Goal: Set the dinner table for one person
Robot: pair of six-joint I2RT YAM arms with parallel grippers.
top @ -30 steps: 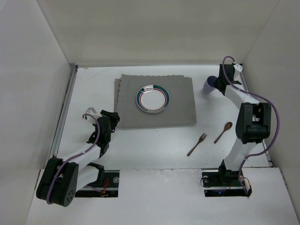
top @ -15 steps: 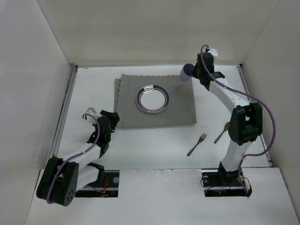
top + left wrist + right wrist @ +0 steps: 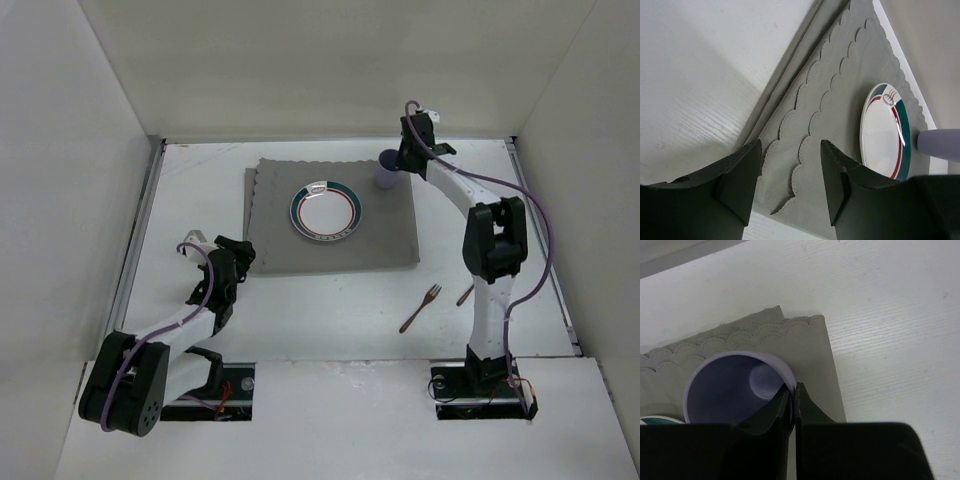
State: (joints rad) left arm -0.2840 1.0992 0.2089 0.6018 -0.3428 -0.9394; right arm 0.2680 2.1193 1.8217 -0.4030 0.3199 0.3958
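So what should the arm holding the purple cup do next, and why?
Probably lower the cup onto the grey mat, then let go. The right gripper pinches its rim, upright over the mat's far right corner beside the plate; whether it already rests there I cannot tell.

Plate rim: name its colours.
Dark green band with red arcs, on a white plate; the top external view shows it best.
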